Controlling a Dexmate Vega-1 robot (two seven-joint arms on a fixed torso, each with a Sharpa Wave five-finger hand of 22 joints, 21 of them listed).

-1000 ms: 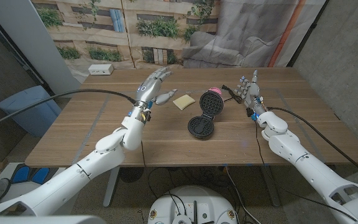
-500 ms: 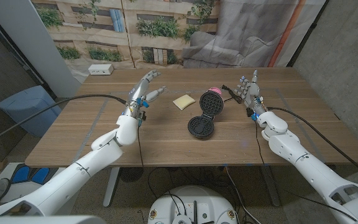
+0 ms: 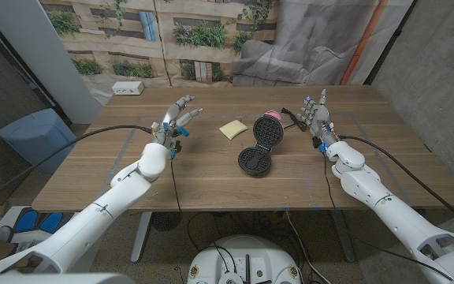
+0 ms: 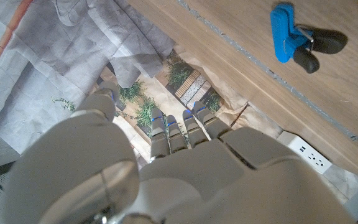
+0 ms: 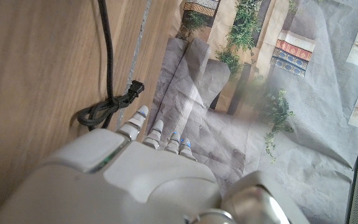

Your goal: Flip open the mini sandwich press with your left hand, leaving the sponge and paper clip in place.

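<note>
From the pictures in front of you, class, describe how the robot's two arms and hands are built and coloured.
Both arms have glossy white rounded shells, each trailed by a black cable. The left hand and right hand are pale silver-grey, with small blue marks on the fingers.

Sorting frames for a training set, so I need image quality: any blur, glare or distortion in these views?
Head view: even light, sharp, soft shadows, edges bowed by a wide lens; press stands open. Left wrist view: left hand close and soft, blue clip crisp. Right wrist view: right hand blurred, hazy patch on the backdrop, cord sharp.
</note>
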